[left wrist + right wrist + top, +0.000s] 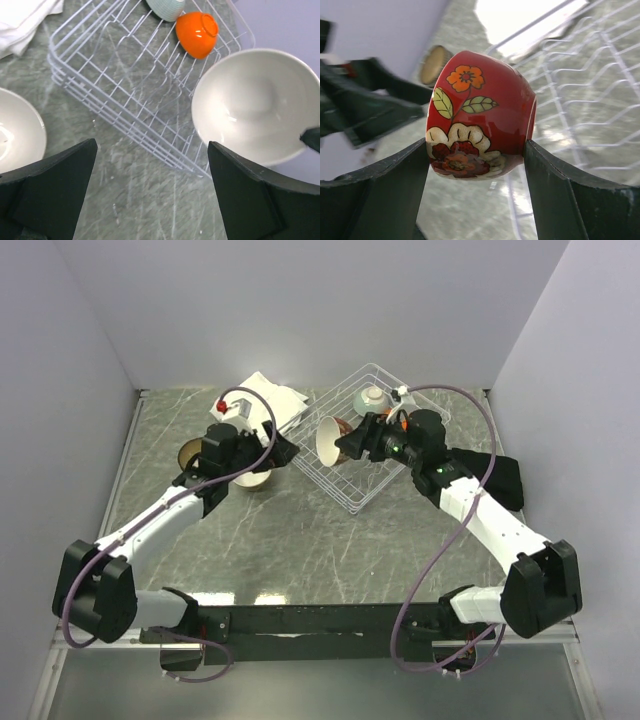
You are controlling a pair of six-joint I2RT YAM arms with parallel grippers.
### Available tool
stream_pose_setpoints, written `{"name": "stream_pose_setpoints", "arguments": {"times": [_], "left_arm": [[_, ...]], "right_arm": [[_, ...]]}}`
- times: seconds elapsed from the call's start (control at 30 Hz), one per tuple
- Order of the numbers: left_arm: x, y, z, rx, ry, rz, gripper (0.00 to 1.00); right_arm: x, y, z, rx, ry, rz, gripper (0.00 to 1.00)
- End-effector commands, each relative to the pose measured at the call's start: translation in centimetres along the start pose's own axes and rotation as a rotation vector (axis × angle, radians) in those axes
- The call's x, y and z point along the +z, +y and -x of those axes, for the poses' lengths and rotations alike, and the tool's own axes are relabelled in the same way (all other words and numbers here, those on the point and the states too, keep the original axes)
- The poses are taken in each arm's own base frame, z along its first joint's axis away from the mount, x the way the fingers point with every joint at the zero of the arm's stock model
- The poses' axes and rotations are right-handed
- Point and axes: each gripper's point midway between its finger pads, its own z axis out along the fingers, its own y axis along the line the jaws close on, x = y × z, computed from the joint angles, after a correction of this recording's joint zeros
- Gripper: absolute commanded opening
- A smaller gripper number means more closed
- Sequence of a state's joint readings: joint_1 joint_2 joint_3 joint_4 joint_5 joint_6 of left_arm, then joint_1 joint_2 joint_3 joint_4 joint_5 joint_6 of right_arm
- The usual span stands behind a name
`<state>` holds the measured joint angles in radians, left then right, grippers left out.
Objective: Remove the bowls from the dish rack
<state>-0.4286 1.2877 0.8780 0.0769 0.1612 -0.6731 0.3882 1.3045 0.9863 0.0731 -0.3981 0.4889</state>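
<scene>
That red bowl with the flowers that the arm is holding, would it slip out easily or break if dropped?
Probably slippery: the red flowered bowl has a shiny glaze, and the right gripper pinches it only across its rounded wall. It looks ceramic, so it is likely rigid and breakable if dropped.

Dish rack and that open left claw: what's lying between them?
Only bare marble table, in the left wrist view, separates the open left gripper from the dish rack.
</scene>
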Motion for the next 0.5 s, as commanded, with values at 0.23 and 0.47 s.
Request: {"name": "stream_pose_setpoints", "arguments": {"times": [0.23, 0.47], "left_arm": [[2.3, -5.5, 0.8, -0.111, -0.005, -0.192, 0.91], [3.1, -6.4, -0.2, -0.166, 0.03, -0.236, 0.77]], "right_arm": [[-2.9, 7.2, 4.7, 0.095, -0.198, 0.31, 0.0], [-3.0, 7.5, 4.0, 0.138, -0.187, 0.353, 0.0]]}}
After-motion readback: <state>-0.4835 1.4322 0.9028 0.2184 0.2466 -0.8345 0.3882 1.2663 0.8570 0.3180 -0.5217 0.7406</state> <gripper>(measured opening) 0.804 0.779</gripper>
